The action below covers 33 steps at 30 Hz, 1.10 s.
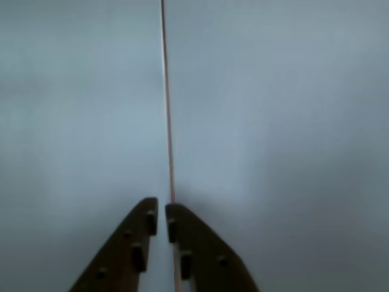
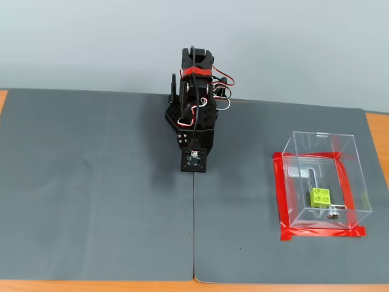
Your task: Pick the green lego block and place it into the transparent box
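Wrist view: my pincer [image 1: 161, 213] closed, empty, above grey mat seam [image 1: 168, 121].
Block: green lego block [image 2: 320, 196] inside transparent box [image 2: 349, 159].
Surround: red tape [image 2: 281, 198].
Writing: none legible.

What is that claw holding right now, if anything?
Nothing. The gripper is closed on empty air above the grey mat, and the green lego block already sits inside the transparent box.

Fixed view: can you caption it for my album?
Small lime-green plastic lego block sits inside the clear plastic box; black arm folded.
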Each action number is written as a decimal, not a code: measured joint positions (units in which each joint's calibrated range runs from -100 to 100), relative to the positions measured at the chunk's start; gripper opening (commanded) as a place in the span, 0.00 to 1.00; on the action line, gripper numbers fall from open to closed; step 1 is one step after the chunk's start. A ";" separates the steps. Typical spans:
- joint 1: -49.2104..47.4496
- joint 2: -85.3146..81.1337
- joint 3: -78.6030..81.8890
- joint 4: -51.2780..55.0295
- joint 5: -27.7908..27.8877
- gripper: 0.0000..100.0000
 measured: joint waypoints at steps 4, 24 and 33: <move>-3.68 0.00 -0.09 0.00 0.39 0.02; -3.24 0.00 -0.09 0.00 0.10 0.02; -3.24 0.00 -0.09 0.00 0.10 0.02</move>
